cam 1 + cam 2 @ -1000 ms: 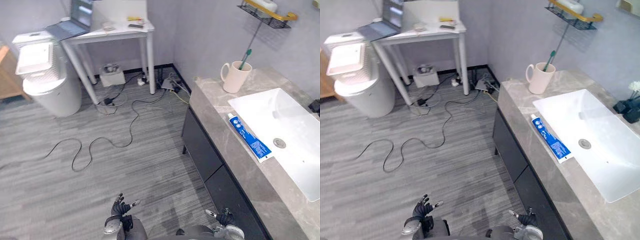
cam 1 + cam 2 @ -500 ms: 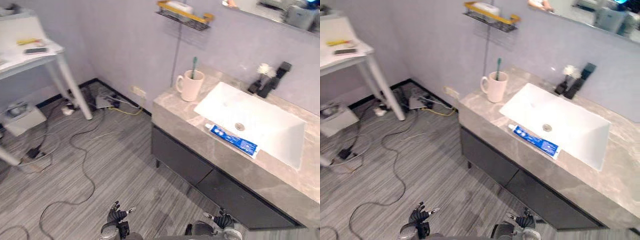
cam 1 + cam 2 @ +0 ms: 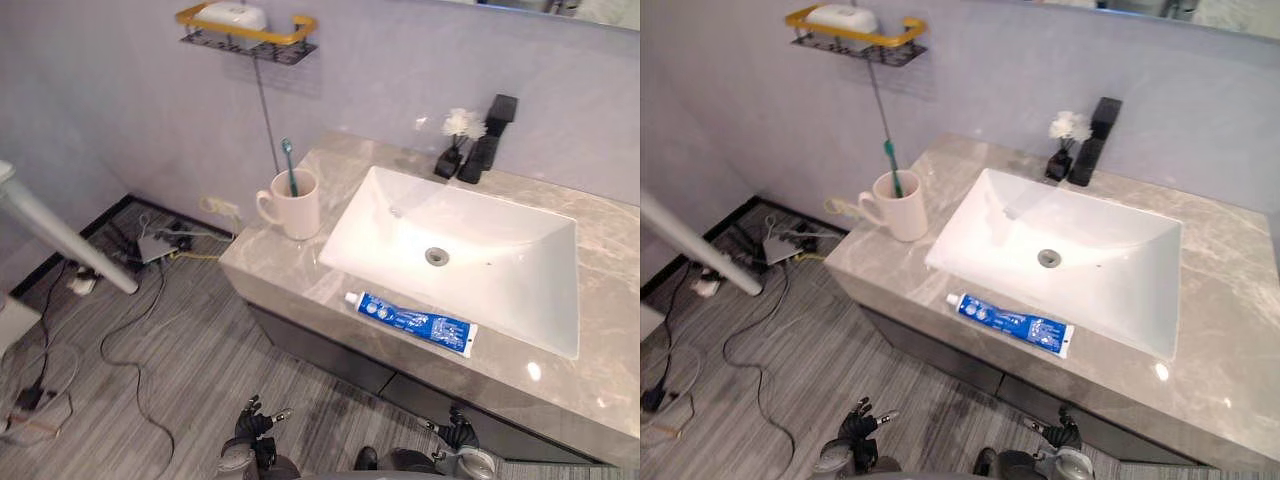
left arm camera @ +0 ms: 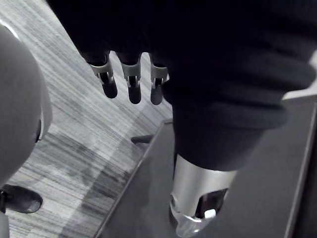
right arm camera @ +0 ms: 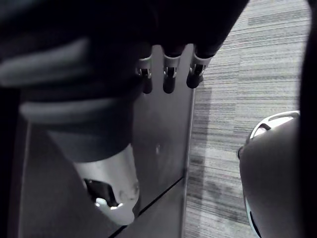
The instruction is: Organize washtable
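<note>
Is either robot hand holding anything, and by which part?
Nothing is held. The left robot hand and right robot hand hang open; the blue toothpaste tube lies on the grey marble counter.

Grey striped floor [image 3: 200, 350], pale lilac wall [image 3: 400, 60], white table leg [image 3: 60, 240]

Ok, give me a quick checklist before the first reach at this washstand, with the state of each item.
1. Hands free: ok. Left hand and right hand hold nothing, fingers relaxed.
2. Hands raised to the counter: not ok. Both hang low in front of the cabinet.
3. Toothpaste tube reachable: ok. It lies flat near the counter's front edge, beside the sink.
4. Tube capped: ok.
5. Mug upright: ok, with the toothbrush standing in it.
</note>
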Robot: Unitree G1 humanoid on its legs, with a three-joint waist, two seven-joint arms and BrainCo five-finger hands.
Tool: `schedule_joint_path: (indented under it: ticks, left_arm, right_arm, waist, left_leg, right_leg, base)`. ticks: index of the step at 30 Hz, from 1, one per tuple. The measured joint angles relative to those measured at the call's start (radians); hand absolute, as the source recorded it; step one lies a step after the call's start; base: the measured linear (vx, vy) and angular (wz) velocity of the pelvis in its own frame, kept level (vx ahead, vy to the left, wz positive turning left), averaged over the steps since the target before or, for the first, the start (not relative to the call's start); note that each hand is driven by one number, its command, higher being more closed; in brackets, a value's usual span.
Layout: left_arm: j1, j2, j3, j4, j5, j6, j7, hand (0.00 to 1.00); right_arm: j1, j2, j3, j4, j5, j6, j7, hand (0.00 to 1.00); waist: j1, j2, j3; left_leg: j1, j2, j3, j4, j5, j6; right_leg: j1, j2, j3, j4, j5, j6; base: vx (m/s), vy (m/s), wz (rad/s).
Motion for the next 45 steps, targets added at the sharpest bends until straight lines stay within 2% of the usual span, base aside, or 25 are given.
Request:
schedule_joint_path:
  ticks: [1,2,3,4,5,8,10,12,19,28,29,35,43,45]
  left_arm:
    - [-0.001,0.000,0.000,-0.001,0.000,-0.001,0.000,0.00]
    - [0.000,-0.001,0.000,0.000,-0.001,-0.008,0.001,0.00]
    - [0.001,-0.006,0.000,0.002,-0.001,-0.007,0.001,0.00]
    - [0.002,-0.016,0.003,0.004,-0.002,-0.009,0.001,0.00]
    - [0.004,-0.010,0.005,0.007,-0.002,-0.014,0.001,0.00]
    - [0.004,0.000,0.021,0.012,0.000,-0.015,0.000,0.00]
    - [0.003,0.005,0.021,0.019,0.001,-0.015,-0.001,0.00]
    - [0.003,0.004,0.020,0.026,0.002,-0.015,-0.001,0.00]
    - [0.016,-0.010,0.018,0.049,0.001,-0.014,0.000,0.00]
    - [0.044,0.012,0.019,0.065,0.002,-0.013,0.003,0.00]
    - [0.050,0.022,0.018,0.078,0.001,-0.013,0.005,0.00]
    - [0.050,0.026,0.017,0.078,0.001,-0.013,0.005,0.00]
    - [0.034,0.051,-0.025,0.115,-0.001,-0.013,0.006,0.00]
    - [0.029,0.059,-0.048,0.122,-0.004,-0.012,0.006,0.00]
  right_arm:
    - [0.000,0.001,0.000,0.000,0.000,0.000,0.000,0.00]
    - [0.005,0.001,0.000,0.001,0.000,0.000,-0.001,0.00]
    - [0.010,-0.002,0.000,0.000,-0.001,-0.002,-0.002,0.00]
    - [0.012,-0.006,0.001,0.007,0.000,-0.003,-0.003,0.00]
    - [0.013,-0.002,0.003,0.008,-0.001,-0.002,-0.002,0.00]
    - [0.038,0.029,0.003,0.010,-0.001,-0.004,-0.002,0.00]
    - [0.044,0.038,0.003,0.011,-0.001,-0.004,-0.002,0.00]
    - [0.044,0.033,0.003,0.020,-0.001,-0.005,-0.001,0.00]
    - [0.047,0.009,-0.001,0.031,0.005,-0.005,-0.002,0.00]
    - [0.023,0.001,-0.013,0.090,0.009,-0.004,-0.003,0.00]
    - [0.010,0.000,-0.044,0.117,0.018,-0.003,-0.003,0.00]
    - [0.010,-0.001,-0.047,0.118,0.021,-0.003,-0.003,0.00]
    - [0.012,-0.011,-0.106,0.164,0.142,-0.003,-0.004,0.00]
    - [0.012,-0.016,-0.129,0.179,0.171,-0.003,-0.005,0.00]
  waist:
    - [0.002,-0.002,0.001]
    - [0.005,-0.002,0.000]
    - [0.006,0.005,-0.004]
    - [0.009,0.019,-0.014]
    - [0.009,-0.001,-0.026]
    - [0.013,-0.039,-0.048]
    - [0.012,-0.049,-0.055]
    - [0.016,-0.043,-0.057]
    - [0.015,-0.008,-0.084]
    - [0.018,-0.016,-0.085]
    - [0.021,-0.020,-0.090]
    - [0.021,-0.023,-0.088]
    - [0.019,-0.034,-0.088]
    - [0.018,-0.028,-0.090]
  left_leg:
    - [-0.003,-0.021,-0.036,-0.044,0.001,-0.001]
    - [-0.004,-0.067,-0.130,-0.160,0.011,-0.003]
    - [-0.001,-0.076,-0.157,-0.205,0.031,-0.014]
    - [0.007,-0.077,-0.168,-0.232,0.079,-0.008]
    - [0.021,-0.089,-0.147,-0.246,0.077,-0.004]
    - [0.035,-0.123,-0.107,-0.272,0.067,0.016]
    - [0.064,-0.142,-0.094,-0.301,0.074,0.027]
    - [0.098,-0.157,-0.079,-0.324,0.077,0.032]
    - [0.141,-0.159,-0.070,-0.376,0.086,0.038]
    - [0.178,-0.164,-0.066,-0.450,0.127,0.039]
    - [0.203,-0.180,-0.064,-0.502,0.154,0.048]
    - [0.203,-0.180,-0.064,-0.503,0.154,0.048]
    - [0.237,-0.182,-0.058,-0.561,0.176,0.046]
    - [0.240,-0.182,-0.055,-0.564,0.176,0.046]
  right_leg:
    - [0.001,-0.005,0.017,0.004,-0.001,0.007]
    - [-0.002,-0.013,0.064,0.014,-0.005,0.032]
    - [-0.002,-0.010,0.077,0.015,-0.008,0.046]
    - [0.001,-0.008,0.106,0.022,-0.016,0.069]
    - [0.002,-0.022,0.124,0.015,-0.014,0.085]
    - [0.001,-0.059,0.151,-0.010,-0.007,0.114]
    - [0.026,-0.069,0.159,-0.042,0.003,0.130]
    - [0.055,-0.080,0.171,-0.066,0.010,0.140]
    - [0.080,-0.076,0.179,-0.091,0.015,0.140]
    - [0.096,-0.065,0.190,-0.133,0.047,0.133]
    - [0.106,-0.073,0.199,-0.162,0.070,0.141]
    - [0.106,-0.072,0.200,-0.163,0.070,0.141]
    - [0.126,-0.071,0.198,-0.193,0.076,0.141]
    - [0.131,-0.070,0.198,-0.203,0.079,0.141]
  base:
    - [0.16,0.237,-1.06]
    - [0.12,0.226,-0.80]
    - [0.13,0.286,-0.92]
    - [0.09,0.205,-0.62]
    - [0.15,0.286,-0.59]
    - [0.13,0.225,-0.26]
    - [0.10,0.100,-0.08]
    - [0.09,0.088,-0.15]
    - [0.02,0.015,-0.04]
    - [-0.02,-0.005,-0.03]
    - [0.00,0.000,0.00]
    - [0.00,0.000,0.00]
    - [0.00,0.000,0.00]
    - [0.00,0.000,0.00]
